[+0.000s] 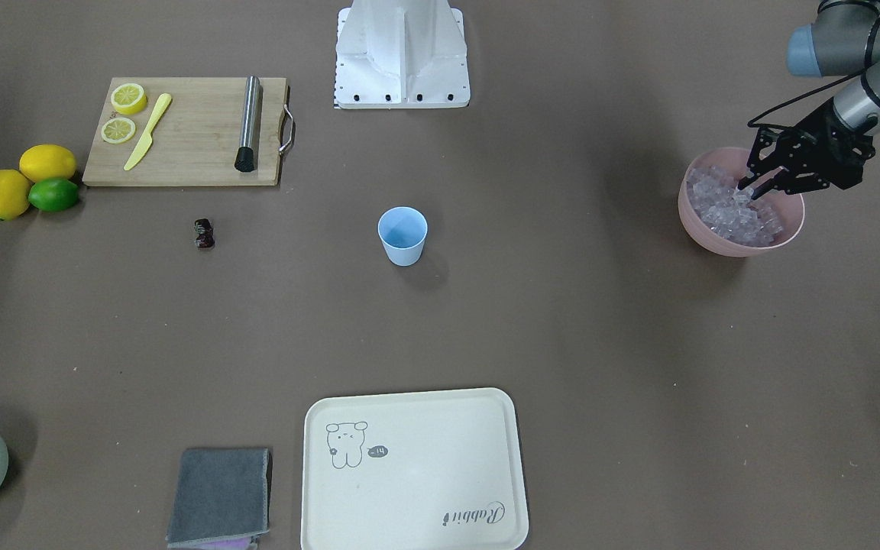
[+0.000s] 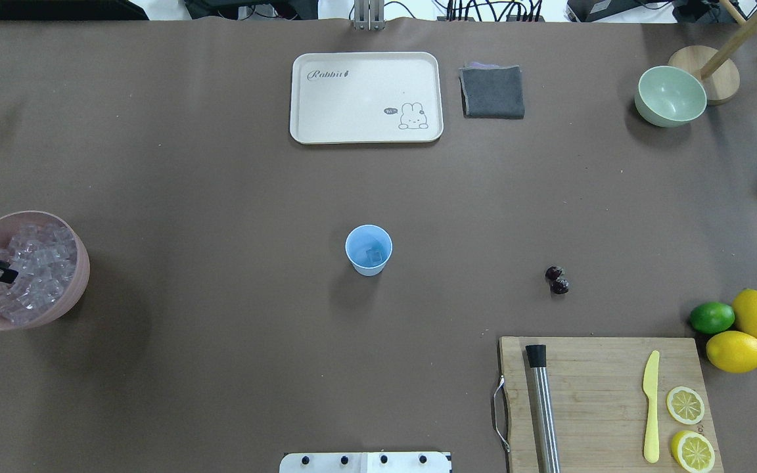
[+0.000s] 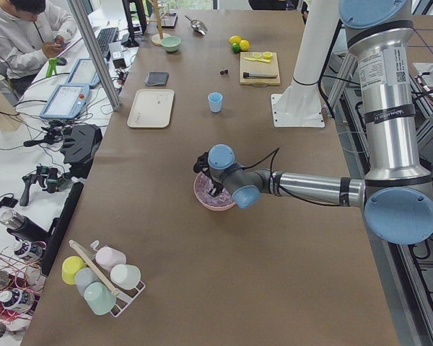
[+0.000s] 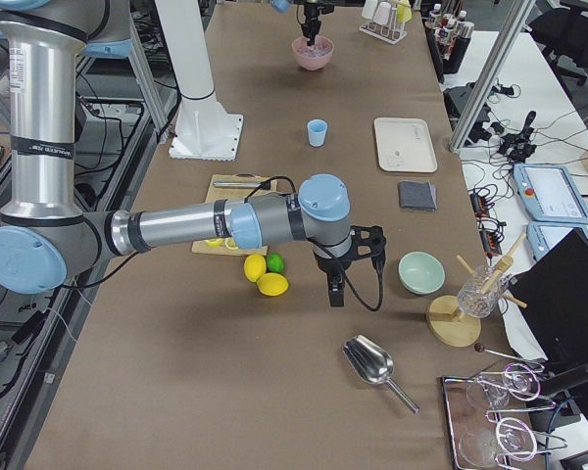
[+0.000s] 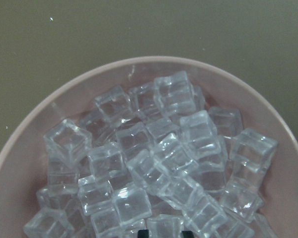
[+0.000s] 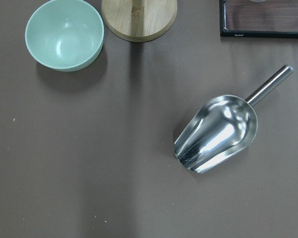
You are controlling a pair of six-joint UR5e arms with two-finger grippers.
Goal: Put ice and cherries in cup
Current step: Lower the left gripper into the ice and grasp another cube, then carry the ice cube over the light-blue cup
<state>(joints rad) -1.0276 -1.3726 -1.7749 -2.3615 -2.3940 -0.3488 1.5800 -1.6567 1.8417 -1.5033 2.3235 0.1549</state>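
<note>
- The robot's left black two-finger hand is reaching down into the pile of small clear ice cubes in the round pink plastic bowl, at the right edge of the front-facing view. Its fingertips are sitting among the cubes, and they are pinching one.
- The small light-blue plastic cup is standing upright at frame centre on the brown desk. In the overhead view one cube is showing inside it.
- The dark red glossy cherries are lying left of the cup, well apart.
- The right hand is hanging at the right-side view's centre, and it is open and empty.
</note>
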